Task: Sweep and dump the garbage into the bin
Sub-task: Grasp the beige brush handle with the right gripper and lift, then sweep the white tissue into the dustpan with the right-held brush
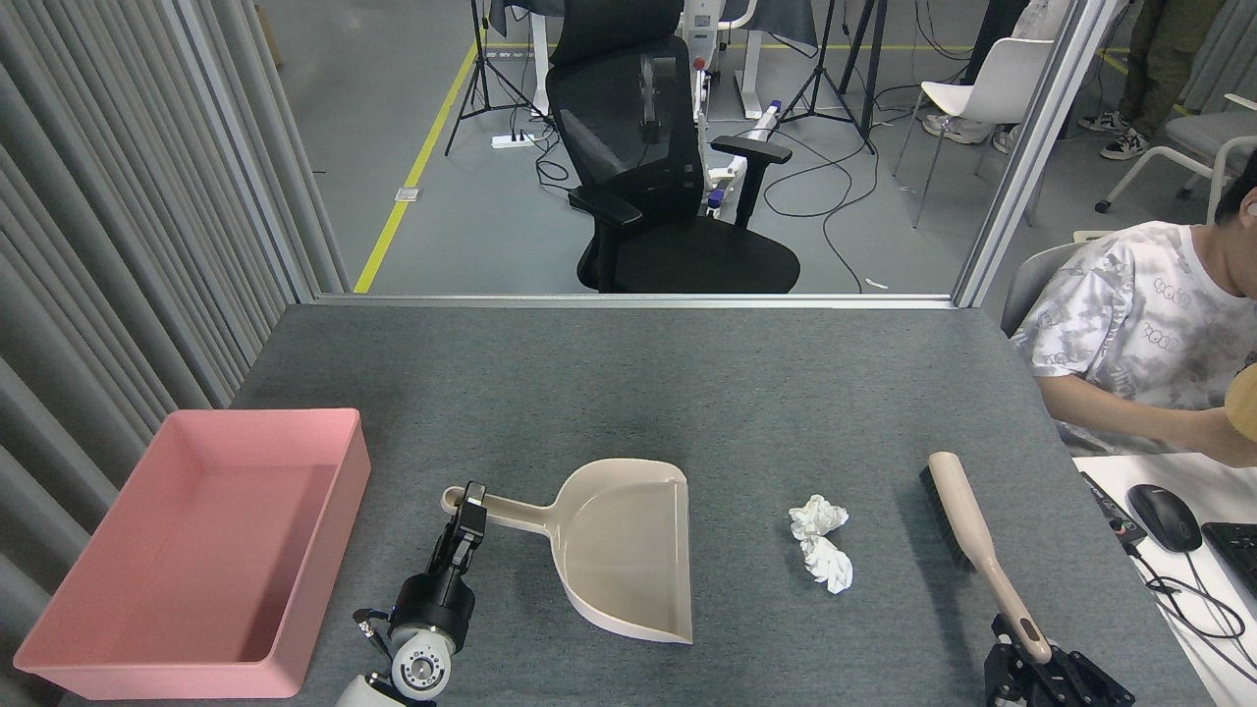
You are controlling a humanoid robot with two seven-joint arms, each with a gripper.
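Two crumpled white tissue wads, the garbage (821,541), lie on the grey table right of centre. Left of them rests a beige dustpan (621,550), mouth facing the wads; my left gripper (469,513) is shut on its handle end. A beige brush with black bristles (968,530) stands right of the garbage, a hand's width away, with my right gripper (1031,650) shut on its handle at the bottom edge. The pink bin (201,550) sits at the near left and holds nothing.
A person in a white patterned shirt (1139,344) sits at the right beside a white desk with a mouse (1163,516) and keyboard. Grey curtains line the left side. A black office chair (658,167) stands beyond the table's far edge.
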